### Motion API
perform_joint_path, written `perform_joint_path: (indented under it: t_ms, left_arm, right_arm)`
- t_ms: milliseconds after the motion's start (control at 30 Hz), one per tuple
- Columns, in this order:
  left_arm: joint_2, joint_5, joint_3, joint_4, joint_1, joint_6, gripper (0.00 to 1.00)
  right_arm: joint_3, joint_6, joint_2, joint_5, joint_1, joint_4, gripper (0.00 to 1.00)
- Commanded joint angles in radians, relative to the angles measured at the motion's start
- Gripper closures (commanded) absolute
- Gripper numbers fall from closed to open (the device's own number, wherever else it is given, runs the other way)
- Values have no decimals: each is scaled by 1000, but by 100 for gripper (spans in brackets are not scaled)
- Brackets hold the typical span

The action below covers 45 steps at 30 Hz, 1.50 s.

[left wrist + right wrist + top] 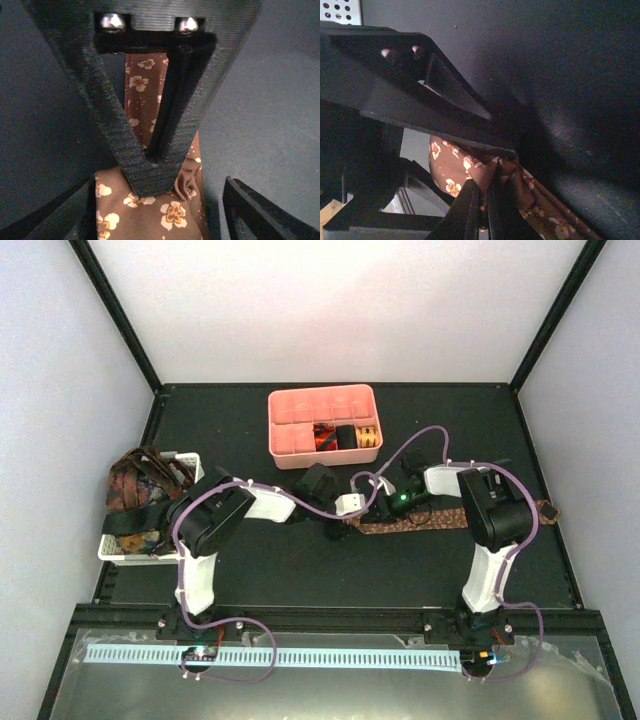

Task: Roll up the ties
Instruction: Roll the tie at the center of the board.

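Note:
A brown tie (425, 524) with a small flower print lies on the dark table mat, its left end bunched between the two grippers. My right gripper (485, 189) is shut on a fold of the brown tie (451, 167) at that end. In the left wrist view the right gripper's closed fingers (150, 170) press down on the brown tie (150, 212). My left gripper (160, 200) stands open astride the same end, its right finger (260, 210) clear of the fabric. From above, the left gripper (338, 528) and right gripper (383, 508) meet nose to nose. More ties (140, 490) are heaped at the left.
The heap of ties fills a white slotted basket (190, 457) at the left table edge. A pink compartmented tray (320, 395) at the back centre holds rolled ties (345, 436) in its front right cells. Purple cables loop over both arms.

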Motion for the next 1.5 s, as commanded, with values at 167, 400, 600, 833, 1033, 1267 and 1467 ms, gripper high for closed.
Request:
perform_joint_path:
  t_ms: [167, 400, 600, 833, 1033, 1267, 1467]
  left_arm:
    - [-132, -60, -29, -28, 2, -39, 1]
    - [-305, 37, -85, -8, 49, -110, 1]
    - [-195, 154, 52, -196, 97, -145, 1]
    - [-123, -2, 30, -160, 44, -64, 1]
    - [-56, -120, -6, -53, -16, 5, 1]
    - [4, -209, 17, -44, -52, 35, 3]
    - [8, -225, 16, -115, -62, 65, 47]
  right_arm:
    - [-10, -15, 15, 17, 5, 2, 98]
    - [-12, -12, 20, 15, 3, 5, 98]
    - [-12, -9, 24, 10, 3, 9, 98]
    - [-14, -1, 21, 4, 3, 13, 98]
    - [-13, -3, 17, -1, 2, 6, 98]
    - [-15, -4, 14, -11, 3, 1, 98]
    - [-14, -5, -3, -33, -1, -11, 98]
